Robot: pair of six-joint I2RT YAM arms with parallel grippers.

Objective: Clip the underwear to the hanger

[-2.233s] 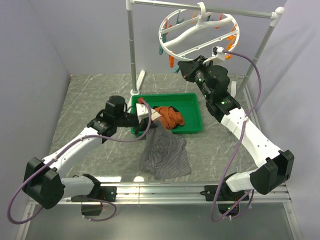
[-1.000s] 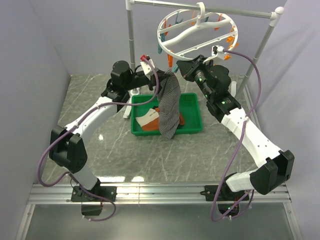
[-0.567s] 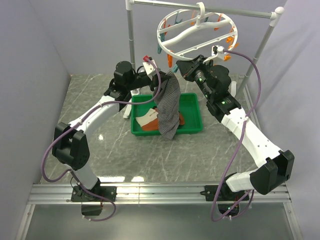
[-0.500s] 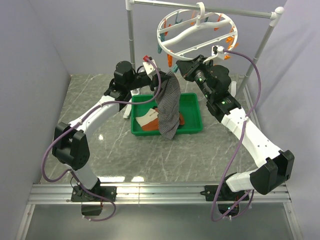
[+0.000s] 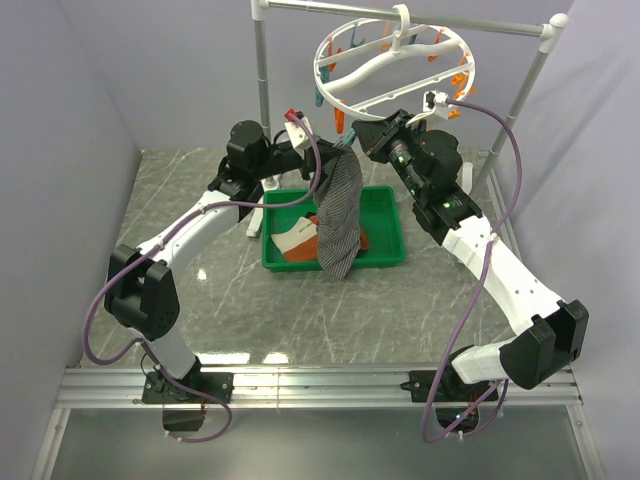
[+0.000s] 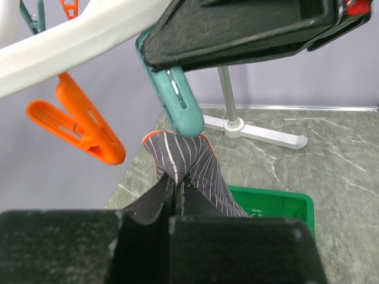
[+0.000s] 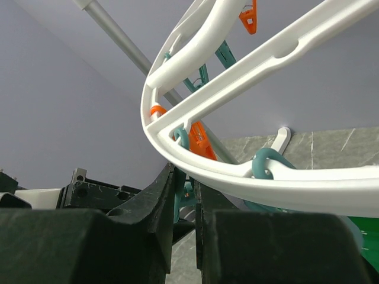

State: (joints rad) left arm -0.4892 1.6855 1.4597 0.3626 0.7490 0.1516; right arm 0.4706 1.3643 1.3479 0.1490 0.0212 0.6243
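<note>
The left gripper [image 6: 176,204] is pinching the grey striped cloth boxer briefs [image 5: 340,215] tightly by a bunched edge. It is holding them up so that they are hanging over the green plastic tray [image 5: 385,205], with their top right at the tip of a teal plastic clothespin [image 6: 172,97]. To the right, the right gripper [image 7: 185,177] is squeezing that clothespin between nearly closed fingers at the near-left rim of the large white plastic ring hanger [image 7: 284,180].
</note>
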